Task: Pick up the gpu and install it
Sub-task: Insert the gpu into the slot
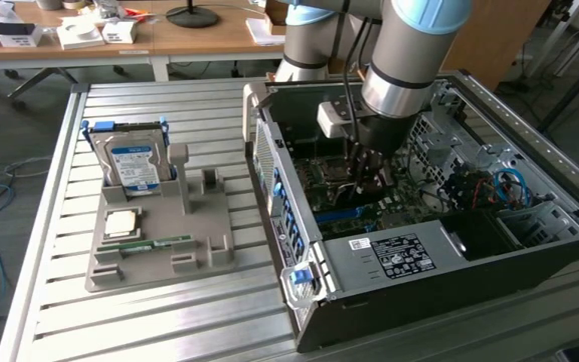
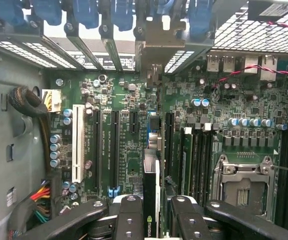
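My gripper reaches down inside the open computer case, over the motherboard. In the wrist view the gpu is seen edge-on as a thin dark card with a small green logo. It stands upright between my black fingers, and my gripper is shut on it. The card lines up with the blue-ended expansion slot directly below it, and its far end points toward the rear bracket openings. Whether the card's edge touches the slot is hidden.
A grey holder tray beside the case carries a silver blue-labelled hard drive, a CPU chip and a green RAM stick. Near the card are black slots, a white slot, RAM slots, the CPU socket and cable bundles.
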You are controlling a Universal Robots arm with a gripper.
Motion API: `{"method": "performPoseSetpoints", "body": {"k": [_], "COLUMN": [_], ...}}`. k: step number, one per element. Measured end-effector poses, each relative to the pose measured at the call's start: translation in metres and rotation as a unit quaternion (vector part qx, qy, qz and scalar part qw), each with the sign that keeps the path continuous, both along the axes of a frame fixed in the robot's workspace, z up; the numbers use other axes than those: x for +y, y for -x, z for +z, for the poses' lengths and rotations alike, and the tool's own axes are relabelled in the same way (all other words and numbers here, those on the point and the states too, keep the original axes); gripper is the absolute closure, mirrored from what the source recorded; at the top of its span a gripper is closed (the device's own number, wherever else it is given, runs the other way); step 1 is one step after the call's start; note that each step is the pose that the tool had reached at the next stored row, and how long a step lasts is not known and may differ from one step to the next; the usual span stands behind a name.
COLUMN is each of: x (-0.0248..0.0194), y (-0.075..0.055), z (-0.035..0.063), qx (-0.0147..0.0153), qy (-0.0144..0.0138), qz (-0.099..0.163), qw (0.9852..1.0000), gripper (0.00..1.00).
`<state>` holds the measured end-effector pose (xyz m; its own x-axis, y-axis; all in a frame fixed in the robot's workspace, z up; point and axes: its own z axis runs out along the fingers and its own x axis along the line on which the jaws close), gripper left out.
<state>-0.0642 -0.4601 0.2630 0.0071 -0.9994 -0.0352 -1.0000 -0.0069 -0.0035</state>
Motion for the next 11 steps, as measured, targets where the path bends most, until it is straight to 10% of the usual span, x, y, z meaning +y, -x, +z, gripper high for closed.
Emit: {"method": "performPoseSetpoints", "body": {"k": [11], "x": [0.0004], "y": [0.0042], "z": [-0.0004], "qx": [0.0], "qy": [0.0001], "qz": [0.0], "qw": [1.0], "gripper": [0.74]}}
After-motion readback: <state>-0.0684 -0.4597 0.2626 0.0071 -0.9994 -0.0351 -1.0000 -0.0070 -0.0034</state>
